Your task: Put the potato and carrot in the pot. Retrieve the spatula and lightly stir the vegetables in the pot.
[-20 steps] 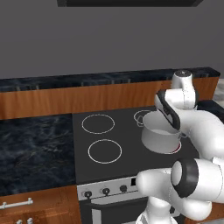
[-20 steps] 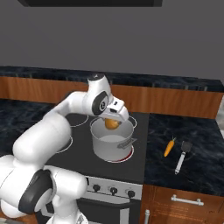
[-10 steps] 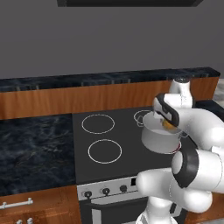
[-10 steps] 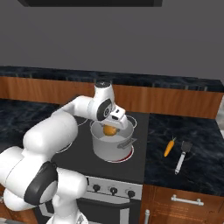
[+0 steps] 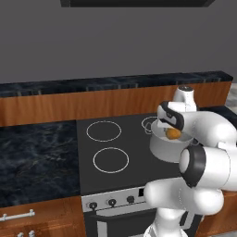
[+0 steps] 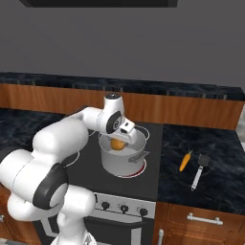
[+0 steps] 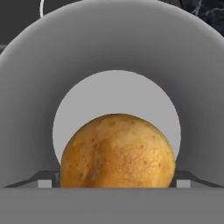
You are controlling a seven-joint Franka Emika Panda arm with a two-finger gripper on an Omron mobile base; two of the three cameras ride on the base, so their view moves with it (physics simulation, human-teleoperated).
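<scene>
Over the stove (image 6: 91, 177), the gripper (image 6: 118, 142) hangs just above the pot (image 6: 119, 160), jaws spread wide around the potato (image 6: 117, 144). They still grip it. The hand view looks straight down into the pot's pale floor, the potato (image 7: 117, 151) centred over it, so a drop should land inside. Further right, on the dark counter (image 6: 220, 158), the carrot (image 6: 184, 161) lies well apart from the pot, pointing toward the robot, with the spatula (image 6: 199, 171) just beside it, roughly parallel.
</scene>
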